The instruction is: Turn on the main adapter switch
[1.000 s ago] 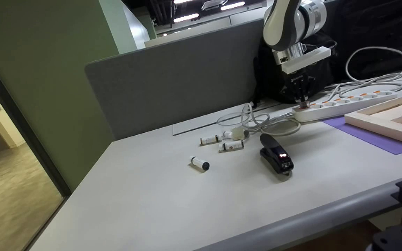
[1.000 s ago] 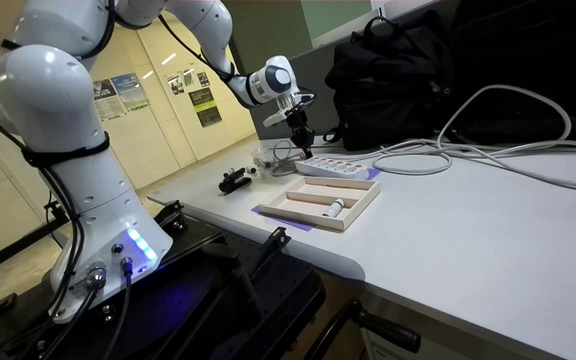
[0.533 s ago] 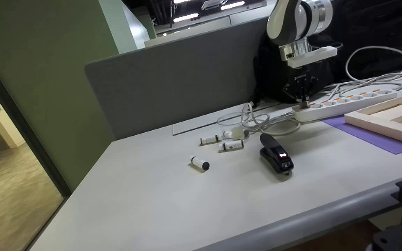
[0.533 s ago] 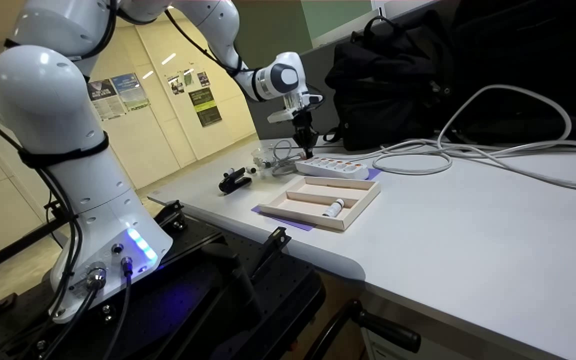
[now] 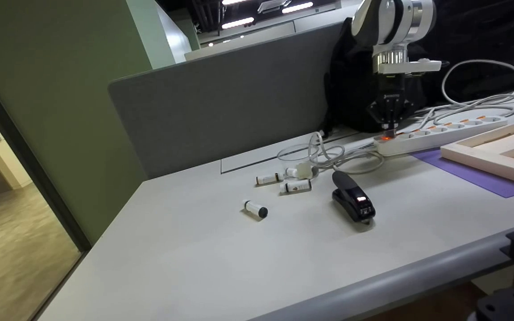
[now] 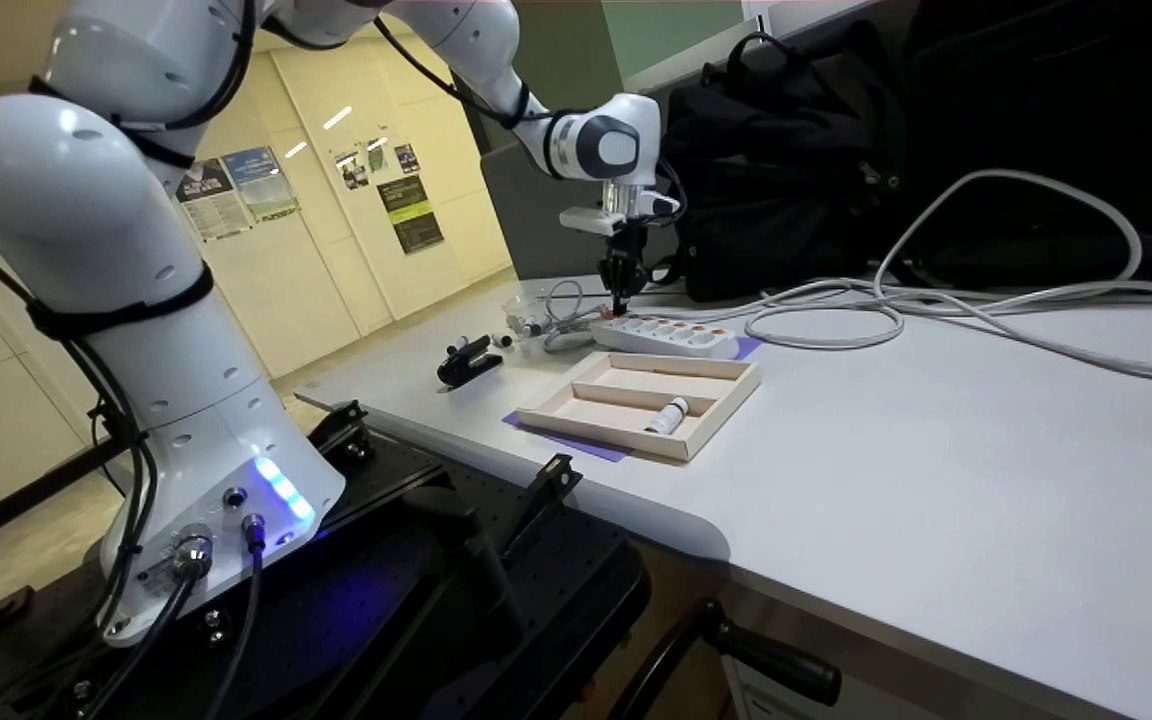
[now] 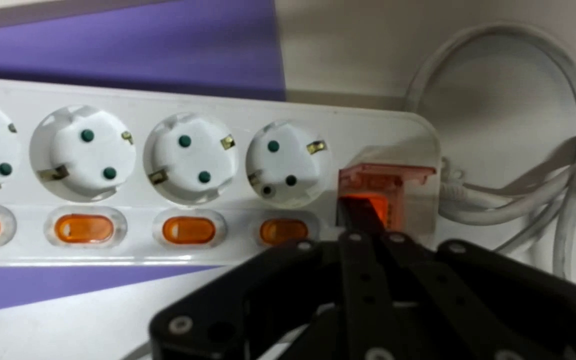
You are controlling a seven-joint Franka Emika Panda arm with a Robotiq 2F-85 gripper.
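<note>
The main adapter, a long white power strip, lies on the table in both exterior views [image 5: 417,146] [image 6: 661,342] and fills much of the wrist view [image 7: 343,120]. The switch [image 7: 380,205] is set in its cable end and glows orange-red; the glow also shows in an exterior view [image 5: 386,138]. A clear reddish cover [image 7: 393,171] stands raised beside it. My gripper [image 7: 360,207] points down, fingers together with nothing seen between them. Its tips are over the switch, seemingly touching it, and hide part of it. The gripper also shows in both exterior views [image 5: 389,133] [image 6: 619,308].
A wooden tray [image 6: 636,437] on a purple sheet [image 5: 466,173] lies beside the strip. A black stapler-like device [image 5: 353,199] and small white bottles [image 5: 296,186] lie nearby. Cables [image 6: 836,340] loop around the strip. A black backpack [image 6: 786,170] and grey partition [image 5: 230,107] stand behind.
My wrist has swung toward the backpack side and become more upright, while the fingertips stayed at the strip's end. The switch now glows; it looked unlit before.
</note>
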